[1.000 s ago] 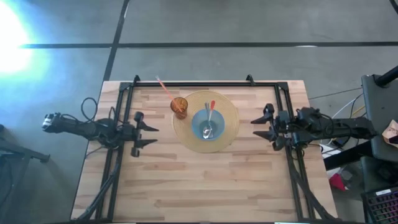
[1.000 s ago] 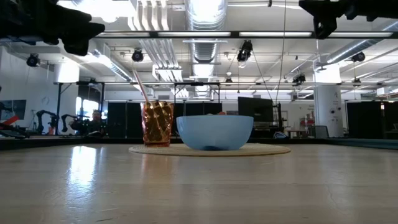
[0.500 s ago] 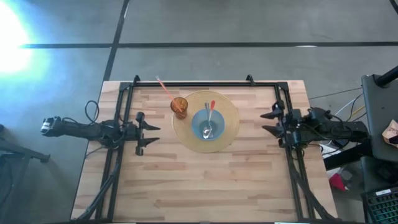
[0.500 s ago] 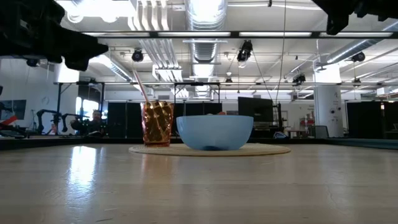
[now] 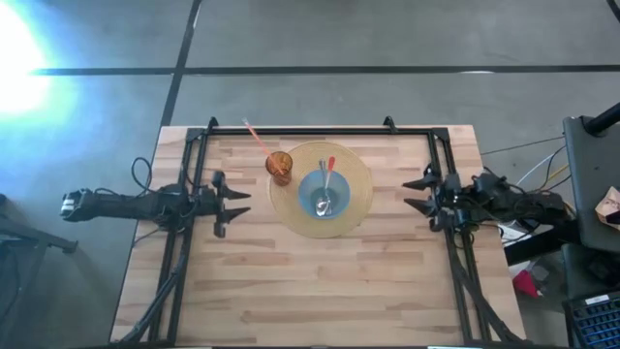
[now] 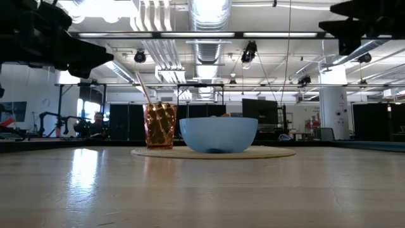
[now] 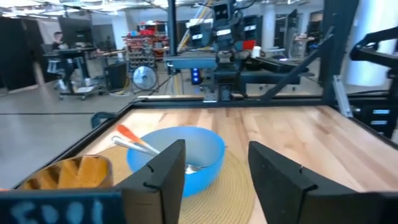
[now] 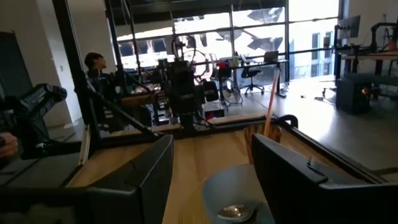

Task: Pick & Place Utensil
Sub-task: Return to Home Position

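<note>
A light blue bowl (image 5: 324, 197) stands on a round woven placemat (image 5: 291, 199) in the middle of the table. In it lie a metal spoon (image 5: 325, 202) and an utensil with a red handle (image 5: 330, 164), both leaning on the far rim. An amber cup (image 5: 280, 166) with a straw (image 5: 255, 133) stands at the mat's far left edge. My left gripper (image 5: 244, 205) hangs open, level, left of the mat and faces the bowl (image 7: 186, 152). My right gripper (image 5: 406, 195) hangs open, level, right of the mat. Both are clear of everything.
A black frame (image 5: 300, 130) runs along the table's far, left and right sides. Bare wood lies between each gripper and the mat and across the near half of the table (image 5: 320, 291). A person (image 8: 96, 62) shows in the room beyond the table.
My right gripper has drawn back toward the table's right edge, away from the mat, and has sunk a little. My left arm has swung to lie level across the table, and its gripper has come lower. The bowl, the utensils and the cup have stayed put.
</note>
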`<action>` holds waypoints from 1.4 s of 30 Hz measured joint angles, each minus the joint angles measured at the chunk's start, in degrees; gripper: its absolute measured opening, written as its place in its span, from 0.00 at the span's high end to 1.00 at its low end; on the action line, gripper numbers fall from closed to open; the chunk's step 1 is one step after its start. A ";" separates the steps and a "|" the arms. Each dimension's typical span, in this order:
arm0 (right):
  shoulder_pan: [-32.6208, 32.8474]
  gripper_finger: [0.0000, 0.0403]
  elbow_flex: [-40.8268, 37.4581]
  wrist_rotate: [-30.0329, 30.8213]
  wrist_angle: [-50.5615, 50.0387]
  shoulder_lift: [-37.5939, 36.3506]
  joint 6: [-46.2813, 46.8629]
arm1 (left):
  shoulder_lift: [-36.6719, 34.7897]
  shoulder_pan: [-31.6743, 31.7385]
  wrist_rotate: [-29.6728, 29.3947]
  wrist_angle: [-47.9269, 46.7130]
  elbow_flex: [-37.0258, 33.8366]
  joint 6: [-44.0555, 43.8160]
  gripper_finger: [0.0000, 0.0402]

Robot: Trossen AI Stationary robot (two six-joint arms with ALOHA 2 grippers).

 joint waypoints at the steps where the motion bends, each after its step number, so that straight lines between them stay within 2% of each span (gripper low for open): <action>1: 0.00 0.48 -0.80 0.01 0.12 -0.16 0.33 | 0.00 0.00 0.61 -0.05 -0.01 -0.08 0.59; 13: 0.00 0.48 -12.37 0.01 13.64 -0.40 1.22 | 0.00 -0.01 3.74 -0.79 0.01 -0.01 0.92; 16: 0.00 0.48 -13.43 0.01 14.07 -0.38 1.02 | 0.00 -0.01 5.40 -1.82 0.01 -0.05 0.99; 21: 0.00 0.48 -12.72 0.15 12.84 -0.38 -1.51 | 0.00 -0.01 5.90 -2.82 -0.27 0.90 1.00; 27: -0.02 0.48 -10.20 5.98 6.20 -0.38 -3.68 | 0.02 0.01 5.31 -2.29 -1.96 2.57 1.00; 34: 0.02 0.48 -12.61 5.72 4.44 -0.29 0.05 | 0.00 0.01 4.79 0.00 -1.98 2.51 0.99; 38: 0.02 0.48 -13.02 3.59 4.98 0.90 0.64 | 0.00 0.01 4.70 0.31 -2.00 0.23 0.99; 42: 0.00 0.48 -13.02 3.21 4.93 1.57 2.04 | 0.10 0.01 2.39 0.24 -2.01 -1.00 0.99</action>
